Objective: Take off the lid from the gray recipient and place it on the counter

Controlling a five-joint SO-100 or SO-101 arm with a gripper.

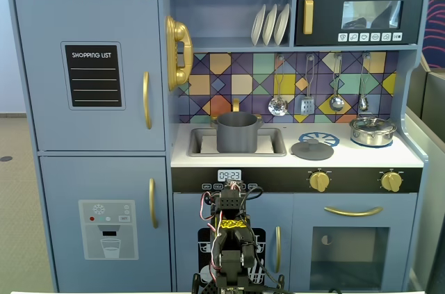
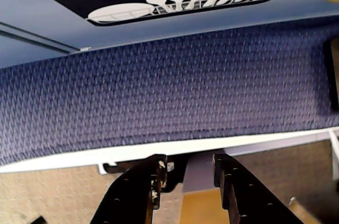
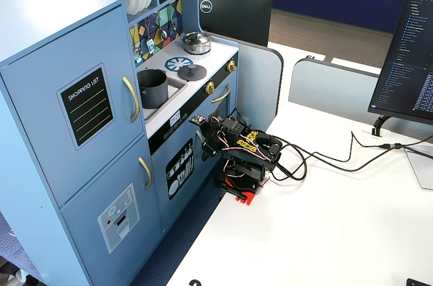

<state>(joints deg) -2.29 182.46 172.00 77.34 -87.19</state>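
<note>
Flat round dark-gray lid (image 1: 312, 148) lies on the white table (image 1: 410, 157) of the blue toy kitchen, overlapping the printed burner ring, right of the sink in a fixed view. Matte dark-gray cylindrical pot (image 1: 237, 133) sits open in the sink. Pincer (image 2: 186, 173) empty, jaws narrowly apart, folded low.

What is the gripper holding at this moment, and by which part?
Nothing. In the wrist view the gripper has its jaws apart with only floor and table edge between them. The lid already lies on the counter, off the gray recipient.
</note>
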